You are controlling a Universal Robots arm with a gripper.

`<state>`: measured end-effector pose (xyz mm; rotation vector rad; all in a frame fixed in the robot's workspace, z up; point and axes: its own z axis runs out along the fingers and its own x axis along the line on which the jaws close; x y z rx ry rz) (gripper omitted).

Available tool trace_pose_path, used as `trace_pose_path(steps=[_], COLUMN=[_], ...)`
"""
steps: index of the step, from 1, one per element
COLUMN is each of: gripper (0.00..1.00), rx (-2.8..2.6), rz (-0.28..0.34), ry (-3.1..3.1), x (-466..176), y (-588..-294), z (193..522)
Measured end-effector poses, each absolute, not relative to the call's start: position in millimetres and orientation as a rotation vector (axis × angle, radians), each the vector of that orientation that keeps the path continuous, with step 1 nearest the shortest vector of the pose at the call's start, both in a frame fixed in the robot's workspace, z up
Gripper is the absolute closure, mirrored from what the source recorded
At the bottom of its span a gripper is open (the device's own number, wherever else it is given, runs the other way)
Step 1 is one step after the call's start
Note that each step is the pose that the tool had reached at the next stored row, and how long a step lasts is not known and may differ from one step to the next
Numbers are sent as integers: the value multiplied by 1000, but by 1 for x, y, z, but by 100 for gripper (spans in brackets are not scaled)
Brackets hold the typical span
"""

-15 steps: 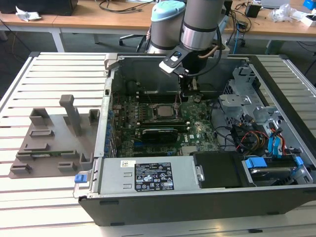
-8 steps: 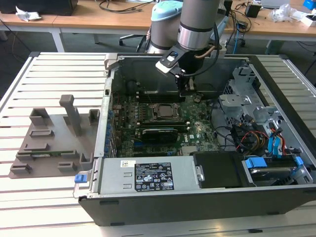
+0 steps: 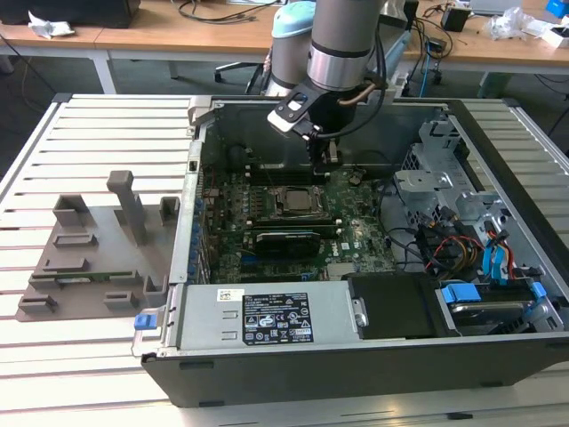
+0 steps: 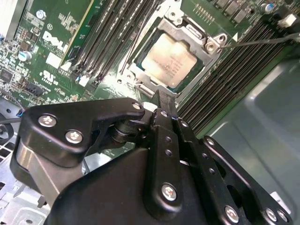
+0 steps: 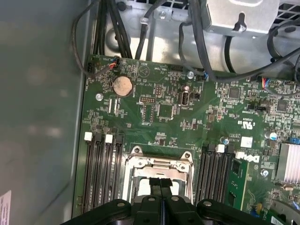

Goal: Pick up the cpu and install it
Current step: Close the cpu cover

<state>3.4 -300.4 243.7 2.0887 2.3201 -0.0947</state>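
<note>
Inside the computer case [image 3: 258, 124]: a green motherboard [image 3: 356, 236] lies flat on the floor. A labelled power supply [image 3: 200, 320] runs along the near wall. A metal drive cage [image 3: 427, 187] and bundled cables [image 3: 444, 245] sit at the exterior view's right.
Socket frame [image 4: 140, 75]: a metal frame mid-board, set between rows of memory slots [image 5: 101, 173].
cpu [image 4: 168, 58]: sits in the socket frame with its pale silvery top up and the frame bordering every side that shows. In the exterior view it lies at the board's centre [image 3: 293, 200].
Gripper [image 3: 327, 156]: hangs over the board near the case's far wall, just beside the socket.
Fingers [image 5: 157, 185]: pressed together with nothing between them. In the first wrist view the tips [image 4: 161, 98] lie over the cpu, in the second over the frame's edge. Contact with the frame: cannot tell.
Coin cell [image 5: 123, 86]: on the board, well apart from the socket.
Table [image 3: 89, 133]: white and slatted, it carries the case. A grey slotted fixture [image 3: 98, 249] stands just beside the case at the exterior view's left.
</note>
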Motion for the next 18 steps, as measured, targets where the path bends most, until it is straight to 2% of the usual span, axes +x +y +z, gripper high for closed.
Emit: trace_pose_path(steps=[18], gripper=[89], rx=[2089], rz=[-95], ry=[2320], x=[-19], y=[-300], z=[241])
